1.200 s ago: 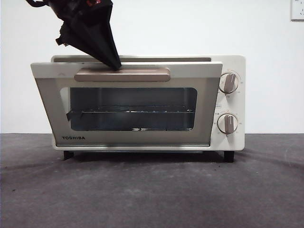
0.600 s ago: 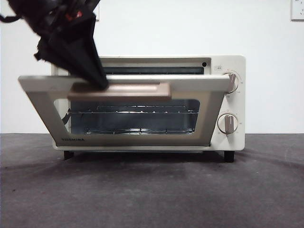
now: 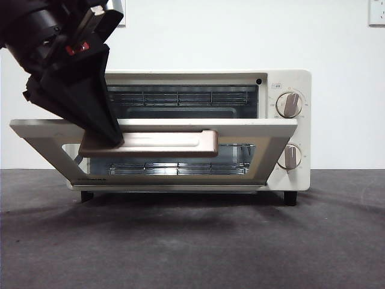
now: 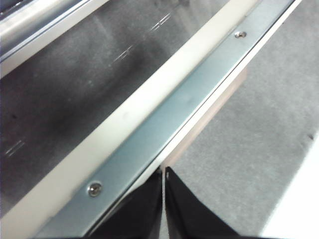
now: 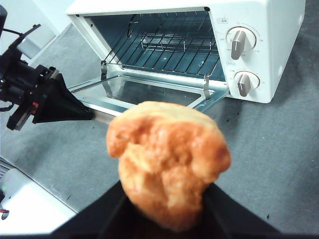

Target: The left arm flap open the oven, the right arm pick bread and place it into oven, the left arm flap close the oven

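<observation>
The cream-white oven (image 3: 295,81) stands on the dark mat with its door (image 3: 271,147) swung down about halfway. My left gripper (image 3: 114,140) comes in from the upper left, and its tip presses on the left end of the beige handle (image 3: 168,143). In the left wrist view its jaws (image 4: 164,175) are shut, at the door's metal edge (image 4: 189,99). My right gripper (image 5: 167,201) is shut on the golden-brown bread (image 5: 167,159), held high in front of the open oven (image 5: 279,30). That view also shows the left gripper (image 5: 65,106).
A wire rack (image 5: 169,45) sits inside the oven cavity. Two beige knobs (image 3: 290,104) are on the oven's right side. A white wall stands behind the oven, with a socket (image 3: 376,12) at the top right. A white object (image 5: 25,204) lies near the table's edge.
The oven door has swung further down and toward the camera. My left gripper has moved down and to the left with the handle. The cavity's upper part now shows.
</observation>
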Tool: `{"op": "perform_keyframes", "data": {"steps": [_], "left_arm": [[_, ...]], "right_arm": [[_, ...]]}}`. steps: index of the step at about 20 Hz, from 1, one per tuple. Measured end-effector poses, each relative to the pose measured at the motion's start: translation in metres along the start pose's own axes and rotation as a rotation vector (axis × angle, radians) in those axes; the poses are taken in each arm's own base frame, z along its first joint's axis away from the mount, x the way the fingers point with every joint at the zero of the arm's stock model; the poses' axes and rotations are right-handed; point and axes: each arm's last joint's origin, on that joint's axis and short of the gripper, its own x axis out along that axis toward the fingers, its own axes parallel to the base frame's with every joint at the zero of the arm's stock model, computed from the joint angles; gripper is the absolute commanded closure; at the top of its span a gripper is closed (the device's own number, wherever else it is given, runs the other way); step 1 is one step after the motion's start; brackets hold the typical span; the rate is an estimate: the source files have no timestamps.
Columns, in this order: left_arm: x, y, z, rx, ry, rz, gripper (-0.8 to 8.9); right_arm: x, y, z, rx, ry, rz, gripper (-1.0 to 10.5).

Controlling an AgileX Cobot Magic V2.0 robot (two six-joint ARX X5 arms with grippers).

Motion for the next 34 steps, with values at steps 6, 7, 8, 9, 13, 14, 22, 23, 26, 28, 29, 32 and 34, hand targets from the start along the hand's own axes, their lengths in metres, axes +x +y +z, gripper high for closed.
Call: {"op": "perform_keyframes", "data": {"steps": [6,7,8,9,13,14,22,23,26,28,29,32,34], "left_arm": [[0.011,-0.005,-0.012,-0.028,-0.004,0.02,7.98],[0.014,-0.006,-0.014,-0.03,-0.007,0.022,7.98],[0.018,-0.008,-0.018,-0.033,-0.009,0.029,7.98],[0.021,-0.009,-0.021,-0.037,-0.005,0.034,7.98],[0.028,-0.013,-0.028,-0.043,0.005,0.061,7.98],[0.029,-0.014,-0.03,-0.038,0.009,0.067,7.98],[0.032,-0.02,-0.036,-0.031,0.044,0.077,7.98],[0.033,-0.02,-0.036,-0.029,0.046,0.075,7.98],[0.03,-0.021,-0.036,-0.039,0.042,0.074,7.98],[0.016,-0.025,-0.038,-0.042,0.021,0.071,7.98],[0.006,-0.028,-0.037,-0.041,-0.006,0.069,7.98],[-0.036,-0.037,-0.033,-0.04,-0.135,0.059,7.98],[-0.066,-0.044,-0.033,-0.04,-0.232,0.051,7.98]], "right_arm": [[0.0,0.0,0.0,0.0,0.0,0.0,8.1],[0.0,0.0,0.0,0.0,0.0,0.0,8.1],[0.0,0.0,0.0,0.0,0.0,0.0,8.1],[0.0,0.0,0.0,0.0,0.0,0.0,8.1],[0.0,0.0,0.0,0.0,0.0,0.0,8.1],[0.0,0.0,0.0,0.0,0.0,0.0,8.1],[0.0,0.0,0.0,-0.005,0.0,0.0,8.1],[0.0,0.0,0.0,-0.005,0.0,0.0,8.1],[0.0,0.0,0.0,-0.005,0.0,0.002,8.1],[0.0,0.001,0.001,-0.006,0.002,0.026,8.1],[0.002,0.001,0.003,-0.005,0.0,0.045,8.1],[0.015,-0.001,0.014,0.012,0.013,0.098,8.1],[0.027,-0.002,0.021,0.019,0.027,0.119,8.1]]}}
